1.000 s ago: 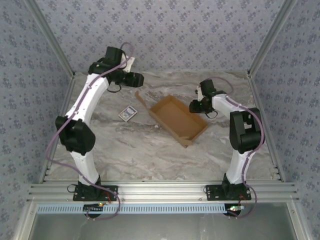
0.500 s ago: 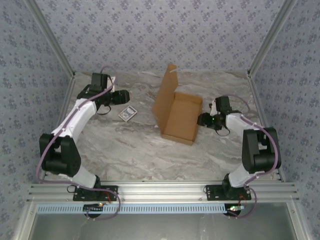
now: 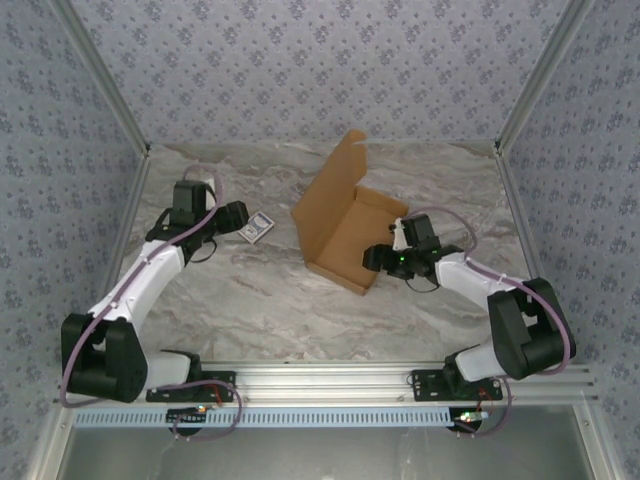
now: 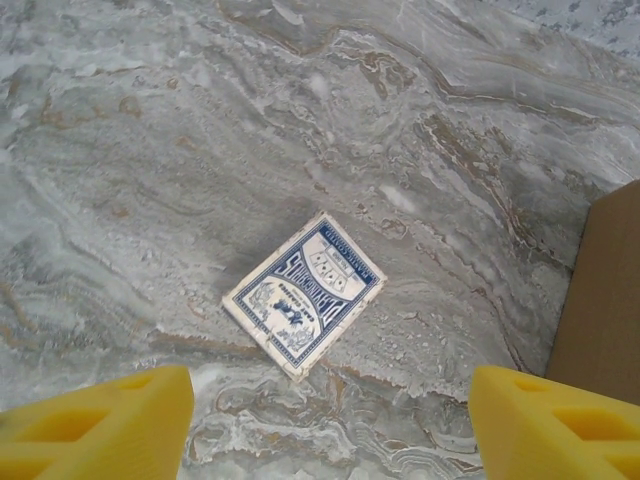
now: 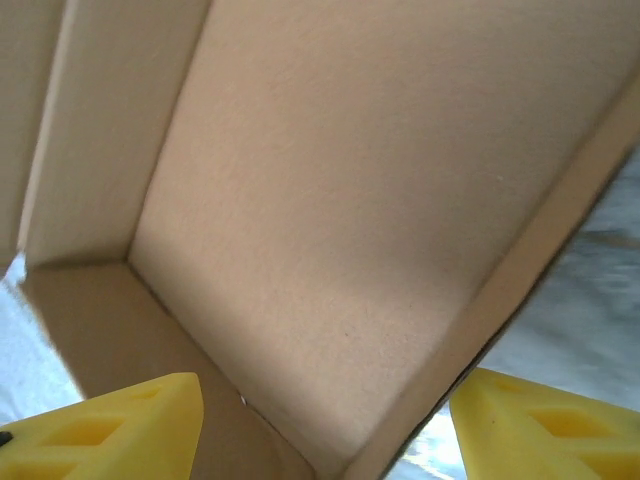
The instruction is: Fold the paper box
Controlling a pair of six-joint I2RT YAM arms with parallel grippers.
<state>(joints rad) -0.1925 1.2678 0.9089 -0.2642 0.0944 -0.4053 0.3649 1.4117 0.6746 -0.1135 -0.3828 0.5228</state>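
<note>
Inspection of current state.

1. Tabletop (image 3: 260,300): marbled grey surface carrying all the items.

2. Paper box (image 3: 345,235): plain brown cardboard, standing on the middle of the tabletop, slightly right of centre. It is formed into a shallow tray with the open side up. The long axis runs diagonally, roughly from near-left to far-right. One large flap stands raised along the far-left long side, with its free edge pointing toward the back wall. The right wrist view shows the inside of the paper box (image 5: 330,230), with the floor and low walls meeting at a corner. The left wrist view shows one brown edge (image 4: 605,300) at the right border.

3. Right hand (image 3: 375,258): at the tray's near-right wall, facing into it. The fingers are spread wide (image 5: 320,420). Contact with the cardboard cannot be confirmed.

4. Left hand (image 3: 232,215): left of the box and apart from it, fingers spread (image 4: 330,420), holding nothing.

5. Card (image 3: 255,228): small, blue and white, flat on the tabletop between the left hand and the box, lying skewed (image 4: 303,295).
</note>
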